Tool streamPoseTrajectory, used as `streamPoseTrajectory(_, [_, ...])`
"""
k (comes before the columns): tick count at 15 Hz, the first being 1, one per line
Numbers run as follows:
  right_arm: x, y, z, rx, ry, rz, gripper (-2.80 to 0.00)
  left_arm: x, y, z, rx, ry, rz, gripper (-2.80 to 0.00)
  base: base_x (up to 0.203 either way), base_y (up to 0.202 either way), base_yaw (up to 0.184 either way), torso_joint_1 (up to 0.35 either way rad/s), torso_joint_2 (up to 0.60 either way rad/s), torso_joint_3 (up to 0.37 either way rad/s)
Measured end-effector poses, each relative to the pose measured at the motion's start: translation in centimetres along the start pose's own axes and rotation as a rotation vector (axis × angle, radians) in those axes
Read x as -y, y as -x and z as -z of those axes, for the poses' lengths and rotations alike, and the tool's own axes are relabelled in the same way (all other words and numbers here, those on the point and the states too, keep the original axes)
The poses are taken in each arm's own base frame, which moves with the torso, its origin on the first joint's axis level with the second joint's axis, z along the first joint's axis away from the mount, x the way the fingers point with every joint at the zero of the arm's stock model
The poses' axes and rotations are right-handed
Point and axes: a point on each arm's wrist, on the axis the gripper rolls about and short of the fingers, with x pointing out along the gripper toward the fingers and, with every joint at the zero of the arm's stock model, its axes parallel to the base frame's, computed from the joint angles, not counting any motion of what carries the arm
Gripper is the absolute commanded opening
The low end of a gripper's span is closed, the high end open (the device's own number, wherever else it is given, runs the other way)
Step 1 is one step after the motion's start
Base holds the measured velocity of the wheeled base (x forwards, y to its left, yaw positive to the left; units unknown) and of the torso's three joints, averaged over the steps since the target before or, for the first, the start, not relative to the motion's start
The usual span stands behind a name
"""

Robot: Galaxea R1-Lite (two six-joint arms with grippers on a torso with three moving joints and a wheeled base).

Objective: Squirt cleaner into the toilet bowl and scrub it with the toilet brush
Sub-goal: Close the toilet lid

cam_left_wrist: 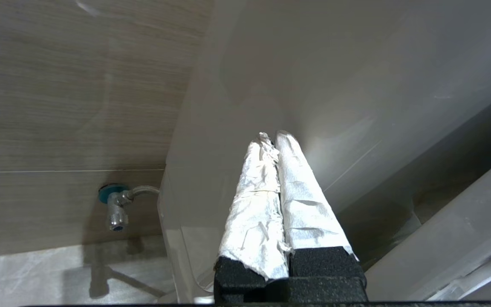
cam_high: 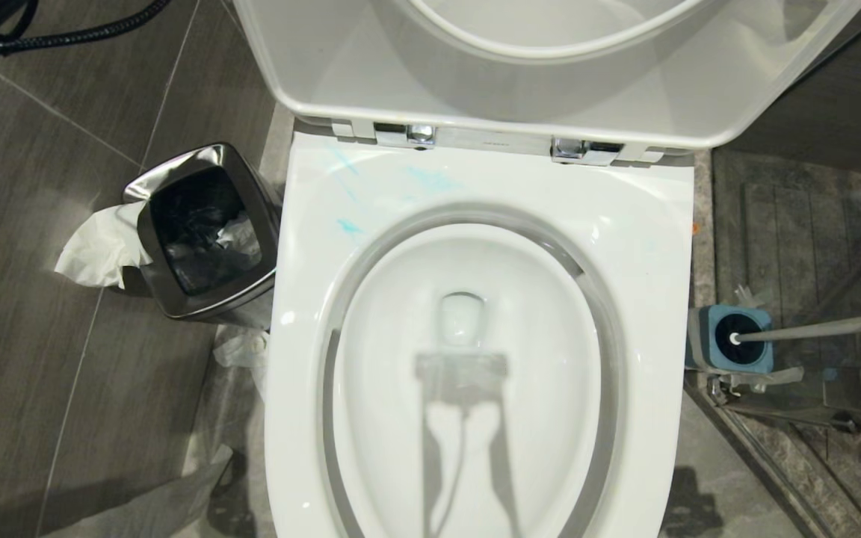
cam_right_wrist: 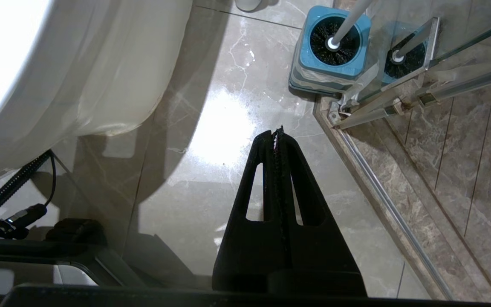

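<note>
One toilet bowl (cam_high: 468, 388), one toilet brush (cam_high: 812, 330) in one blue holder (cam_high: 729, 340), one steel bin (cam_high: 202, 232).

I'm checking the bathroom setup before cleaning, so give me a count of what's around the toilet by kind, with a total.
Toilet bowl: 1
Toilet brush: 1
Brush holder: 1
Steel bin: 1
Water valve: 1
Total: 5
No cleaner bottle shows in any view.
</note>
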Motion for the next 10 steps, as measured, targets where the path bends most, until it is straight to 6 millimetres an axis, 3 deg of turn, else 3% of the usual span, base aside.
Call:
streamPoseTrajectory(5, [0.0, 0.0, 0.0, 0.000, 0.000, 0.000, -2.80, -1.4, 0.7, -0.7, 0.007, -0.020, -0.043, -2.80, 0.000, 0.000, 0.000, 0.000, 0.00, 0.000])
streamPoseTrajectory(10, [0.0, 0.0, 0.0, 0.000, 0.000, 0.000, -2.80, -4.1, 2.5, -1.8, -0.044, 0.000, 0.031, -2.80, 0.000, 0.000, 0.000, 0.000, 0.00, 0.000])
